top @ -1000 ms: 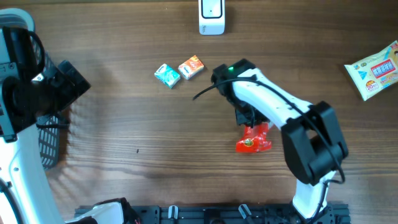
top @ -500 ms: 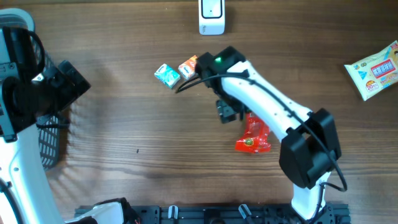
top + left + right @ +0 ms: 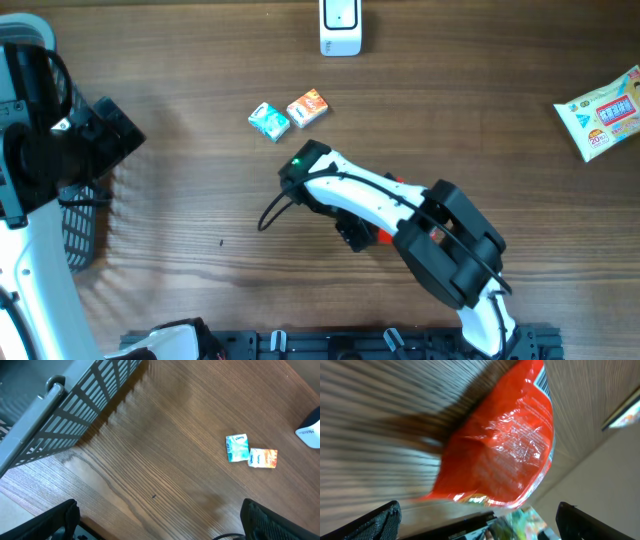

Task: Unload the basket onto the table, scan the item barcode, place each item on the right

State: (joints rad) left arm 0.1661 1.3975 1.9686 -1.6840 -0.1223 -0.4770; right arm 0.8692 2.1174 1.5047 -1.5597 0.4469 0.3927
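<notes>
Looking down from overhead, the right arm point(image 3: 400, 205) sprawls across the middle of the brown wooden worktop point(image 3: 180, 180), and the red glossy plastic packet point(image 3: 384, 237) lies flat under it, only a sliver of red peeking out just right of centre. The right wrist view fills in the rest: the packet point(image 3: 505, 445) takes up the centre of the frame, crinkled and shiny, resting on the wood. The right gripper point(image 3: 477, 506) has its fingers point(image 3: 380, 520) released and spread wide at the bottom corners, gripping nothing.

Over at the left edge of the overhead frame, the left arm point(image 3: 30, 150) sits beside a grey mesh basket point(image 3: 80, 215). Its gripper point(image 3: 159, 510) is also released, fingers point(image 3: 50, 522) splayed apart above bare wood.

Upper centre, a small teal packet point(image 3: 269, 121) and a small orange packet point(image 3: 308, 107) lie side by side. A white boxy scanner point(image 3: 340, 27) stands at the top edge, well apart from the red packet. A white wipes pack point(image 3: 603, 112) rests in the upper right.
</notes>
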